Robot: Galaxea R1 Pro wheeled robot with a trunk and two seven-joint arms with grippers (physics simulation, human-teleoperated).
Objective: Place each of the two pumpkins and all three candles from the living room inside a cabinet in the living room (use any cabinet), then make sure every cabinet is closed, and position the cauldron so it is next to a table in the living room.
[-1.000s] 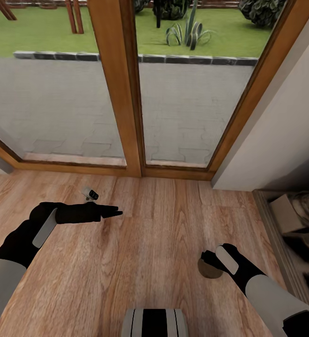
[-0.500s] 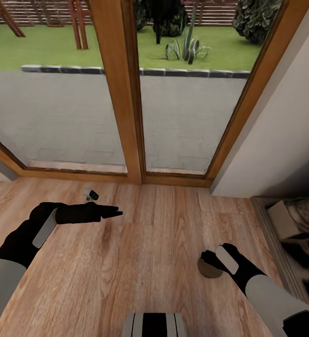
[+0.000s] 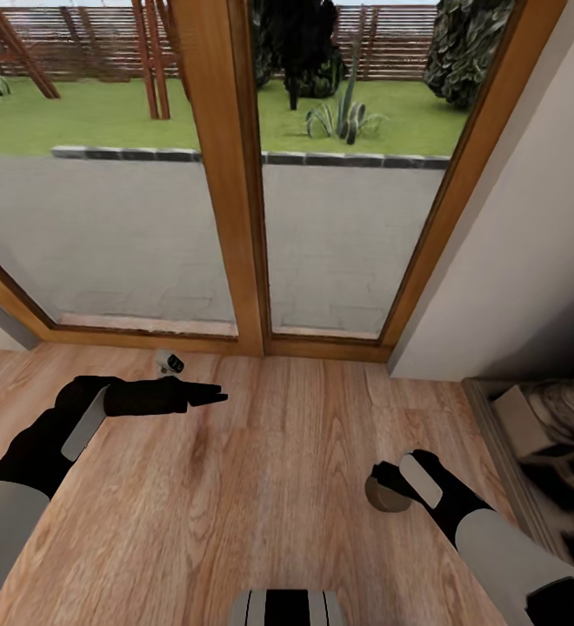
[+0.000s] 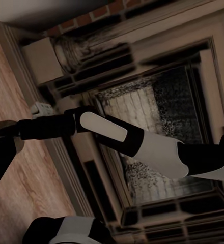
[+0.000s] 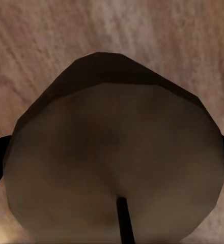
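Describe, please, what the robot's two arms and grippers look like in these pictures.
Both arms have light grey forearm shells, black wrist sections and a pale grey oval panel near the wrist. The left gripper ends in slim, pointed black fingers; the right gripper is black too. No cables or markings are visible.

Wood floor (image 3: 278,452), glazed doors (image 3: 235,174), fireplace (image 4: 158,122)

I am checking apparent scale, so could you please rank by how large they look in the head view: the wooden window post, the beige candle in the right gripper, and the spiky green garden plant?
1. Wooden window post
2. Spiky green garden plant, far away, so its real size is unsure
3. Beige candle, partly hidden by the right gripper
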